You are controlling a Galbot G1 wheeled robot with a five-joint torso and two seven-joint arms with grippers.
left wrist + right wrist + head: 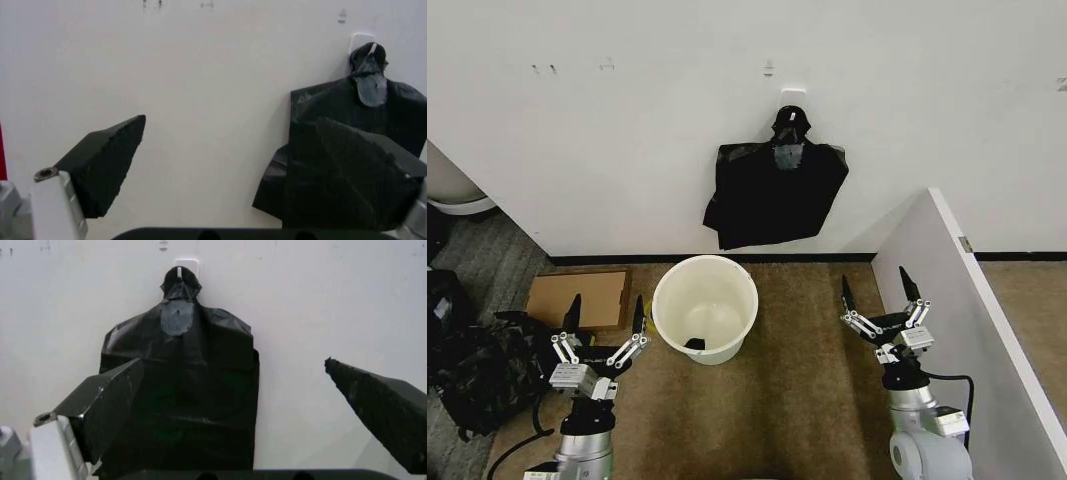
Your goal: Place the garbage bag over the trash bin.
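The glossy black garbage bag hangs flat on the white wall from a hook, above and to the right of the bin; it also shows in the left wrist view and the right wrist view. The cream-white trash bin stands on the brown carpet below it, with a small dark scrap inside. My left gripper is open, to the left of the bin. My right gripper is open, to the right of the bin. Both point at the wall and hold nothing.
A flat cardboard box lies left of the bin. A dark camouflage backpack sits at the far left. A white partition panel runs along the right side. The carpet in front of the bin is free.
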